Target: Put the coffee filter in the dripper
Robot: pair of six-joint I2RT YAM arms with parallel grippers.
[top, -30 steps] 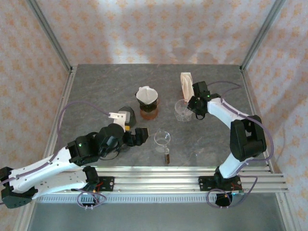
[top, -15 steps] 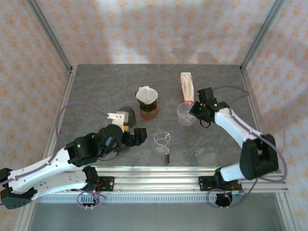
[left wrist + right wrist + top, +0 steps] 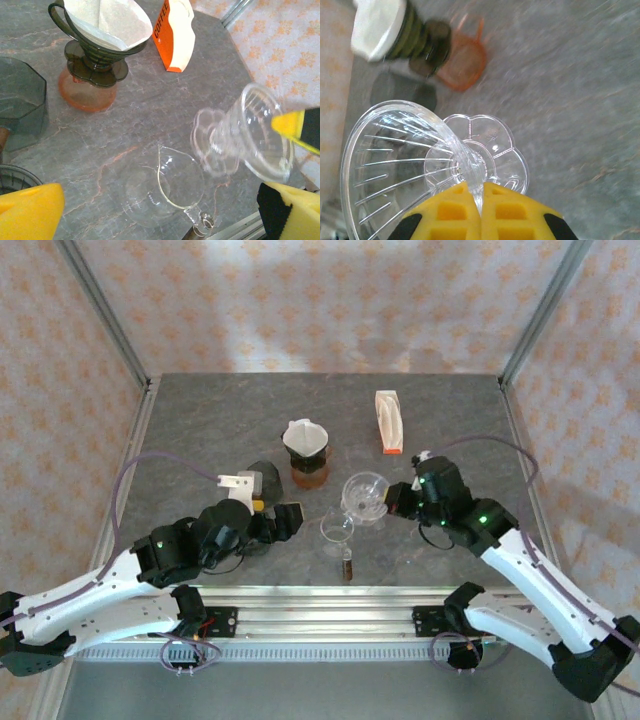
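The right gripper (image 3: 481, 194) has its yellow pads (image 3: 454, 216) pressed together on the thin rim of a clear plastic dripper (image 3: 363, 495). It holds the dripper off the table (image 3: 200, 420), tilted, with its mouth facing up and the petal-shaped foot underneath. The dripper hangs near the middle of the table, just beside an empty glass carafe (image 3: 338, 530) toward the near edge.

The left gripper (image 3: 288, 521) sits well above the table, left of the carafe, with its fingers wide apart and nothing between them.

The coffee filters (image 3: 175, 35) stand as a white stack in an orange-based pack marked COFFEE. The pack is toward the far edge, right of centre and well apart from both grippers. One more white paper filter (image 3: 107, 22) already sits open in a dark dripper (image 3: 306, 440) on an amber server, near the centre.

A paper filter is likely to be very light, limp and easy to crease, and stacked sheets tend to cling together. The best hold is probably a pinch on the top free edge of the outermost sheet, peeling it away from the rest.

The clear dripper looks rigid, light and slick. Held only by its rim, it could swivel between the pads, so it probably needs seating upright first.
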